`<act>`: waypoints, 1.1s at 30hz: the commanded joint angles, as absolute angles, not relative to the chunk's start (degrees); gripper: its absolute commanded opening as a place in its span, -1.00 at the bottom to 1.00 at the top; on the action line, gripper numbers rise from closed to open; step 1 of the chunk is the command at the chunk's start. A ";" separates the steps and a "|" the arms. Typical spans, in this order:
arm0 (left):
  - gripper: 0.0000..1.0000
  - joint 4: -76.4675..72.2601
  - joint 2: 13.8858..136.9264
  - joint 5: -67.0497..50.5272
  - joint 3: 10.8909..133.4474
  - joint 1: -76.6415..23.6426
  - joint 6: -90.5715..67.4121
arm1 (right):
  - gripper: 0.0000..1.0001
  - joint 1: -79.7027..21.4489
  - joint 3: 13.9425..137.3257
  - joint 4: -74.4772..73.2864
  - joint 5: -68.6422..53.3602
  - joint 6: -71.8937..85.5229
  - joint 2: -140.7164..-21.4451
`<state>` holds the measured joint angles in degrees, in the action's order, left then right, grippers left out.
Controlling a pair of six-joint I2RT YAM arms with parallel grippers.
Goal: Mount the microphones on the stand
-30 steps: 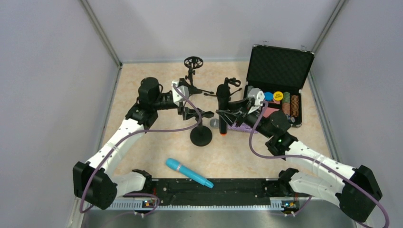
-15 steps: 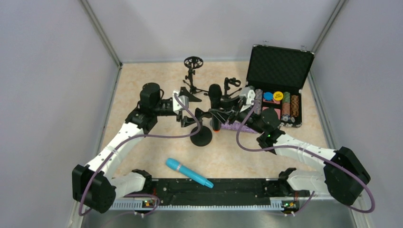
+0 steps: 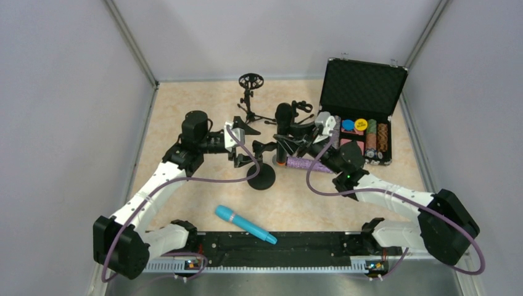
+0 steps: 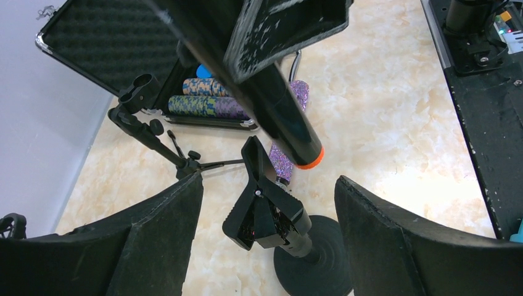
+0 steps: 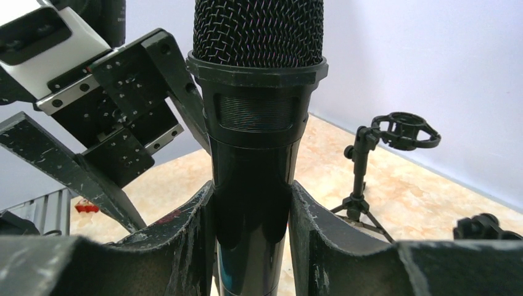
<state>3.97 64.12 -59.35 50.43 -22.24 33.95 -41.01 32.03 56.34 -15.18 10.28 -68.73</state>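
Note:
My right gripper (image 3: pixel 290 140) is shut on the black microphone (image 3: pixel 284 126), held nearly upright with its orange end ring (image 4: pixel 308 161) just right of the stand's clip (image 4: pixel 265 209). In the right wrist view the fingers (image 5: pixel 185 240) press both sides of its body (image 5: pixel 259 123). My left gripper (image 4: pixel 269 182) is open, its fingers on either side of the clip's handles without touching. The stand's round base (image 3: pixel 261 177) rests on the table. The purple glitter microphone (image 3: pixel 308 164) lies to the right of the stand. The cyan microphone (image 3: pixel 245 224) lies near the front edge.
An open black case (image 3: pixel 364 92) holding poker chips stands at the back right. A small tripod with a round shock mount (image 3: pixel 250 83) and another tripod holder (image 3: pixel 301 108) stand behind the arms. Grey walls enclose the table.
My right gripper carried the black microphone left toward the stand, then slightly back and up, uncovering the purple microphone. My left gripper shifted a little and stayed open.

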 commanded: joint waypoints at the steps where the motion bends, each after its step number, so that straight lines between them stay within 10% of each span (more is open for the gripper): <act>1: 0.67 0.52 63.23 -59.70 50.01 -22.40 31.27 | -1.00 -40.46 29.42 59.23 -11.29 8.66 -62.53; 33: 0.76 -9.29 63.89 -54.41 48.28 -24.10 15.11 | -1.00 -31.83 29.92 77.34 -20.03 11.45 -71.11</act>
